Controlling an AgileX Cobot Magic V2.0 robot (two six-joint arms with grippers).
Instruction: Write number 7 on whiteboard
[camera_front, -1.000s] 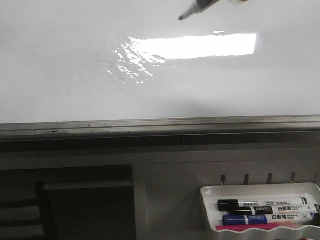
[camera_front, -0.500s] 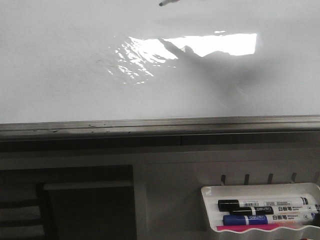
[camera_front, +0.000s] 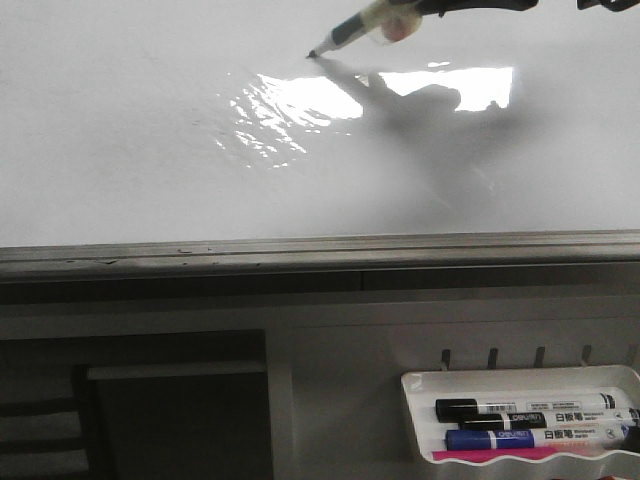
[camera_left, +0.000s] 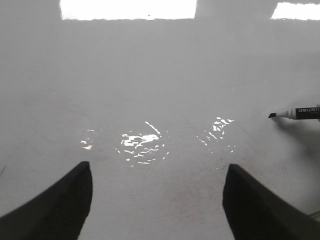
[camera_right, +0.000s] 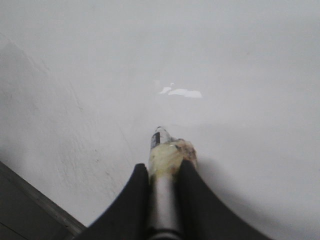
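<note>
The whiteboard (camera_front: 120, 150) is glossy white with a wrinkled glare patch and a grey frame edge (camera_front: 300, 250). My right gripper (camera_right: 162, 167) is shut on a black marker (camera_front: 345, 33) with tape round its barrel. The marker's tip (camera_front: 311, 54) touches the board at the top middle, above the glare. The marker's tip also shows in the left wrist view (camera_left: 295, 114). No number 7 shows on the board. My left gripper (camera_left: 157, 175) is open and empty over the bare board, to the left of the marker tip.
A small white tray (camera_front: 520, 425) at the bottom right holds black and blue markers and something pink. A dark shelf opening (camera_front: 180, 410) lies below the board's frame at the left.
The marker swung left and out past the top edge, then came down. Its tip now rests on the board, further left than a second ago, with its shadow across the glare.
</note>
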